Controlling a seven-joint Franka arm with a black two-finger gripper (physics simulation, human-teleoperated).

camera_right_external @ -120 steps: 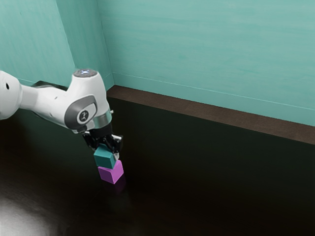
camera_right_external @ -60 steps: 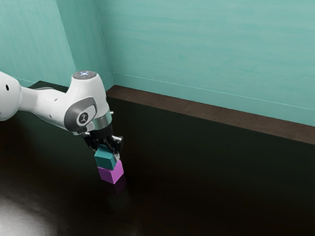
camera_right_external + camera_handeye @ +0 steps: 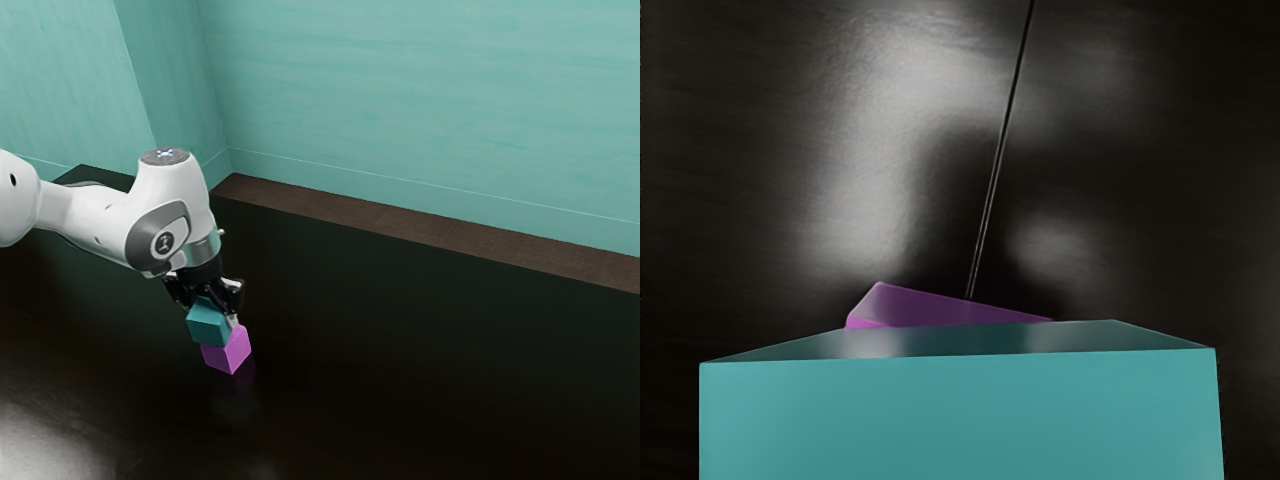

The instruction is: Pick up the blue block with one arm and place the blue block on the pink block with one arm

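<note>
Nearest, the pink block [image 3: 230, 356] sits on the dark table [image 3: 420, 380]; the blue block [image 3: 207, 325] is on top of it (shifted toward the exterior view's left), pinched from both sides by the gripper [image 3: 208, 304]. Beyond, the arm [image 3: 100, 215] and the wall [image 3: 420, 100].

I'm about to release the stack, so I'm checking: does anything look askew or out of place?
Yes. The blue block, gripped in the hand, is off-centre over the pink block, shifted toward the exterior view's left. Their edges are not aligned: in the wrist view a pink corner sticks out past the blue block.
</note>
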